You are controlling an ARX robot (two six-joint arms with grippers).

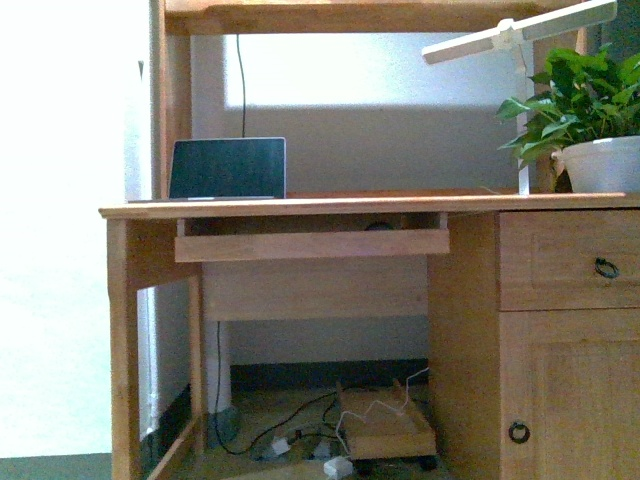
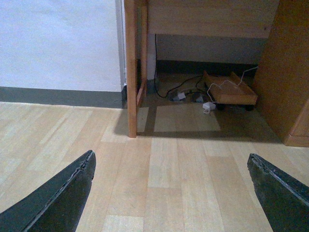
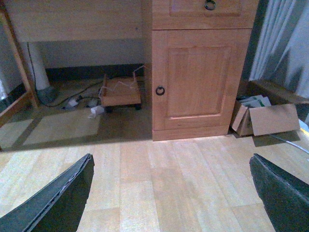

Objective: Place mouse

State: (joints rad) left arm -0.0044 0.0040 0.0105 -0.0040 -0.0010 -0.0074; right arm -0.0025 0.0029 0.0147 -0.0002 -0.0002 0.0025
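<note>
In the front view a small dark domed shape, the mouse (image 1: 378, 226), peeks over the front rail of the pull-out tray (image 1: 312, 245) under the desk top; most of it is hidden. Neither arm shows in that view. My left gripper (image 2: 171, 193) hangs open over bare wood floor, facing the desk's left leg (image 2: 131, 72). The right gripper (image 3: 171, 193) is also open above the floor, in front of the cabinet door (image 3: 193, 77). Nothing lies between either pair of fingers.
A laptop (image 1: 227, 168) stands open on the desk top (image 1: 400, 205), with a potted plant (image 1: 590, 120) and white lamp (image 1: 520, 35) at the right. Under the desk are a wheeled wooden stand (image 1: 385, 425) and cables (image 2: 186, 94). A cardboard box (image 3: 268, 118) lies right of the cabinet.
</note>
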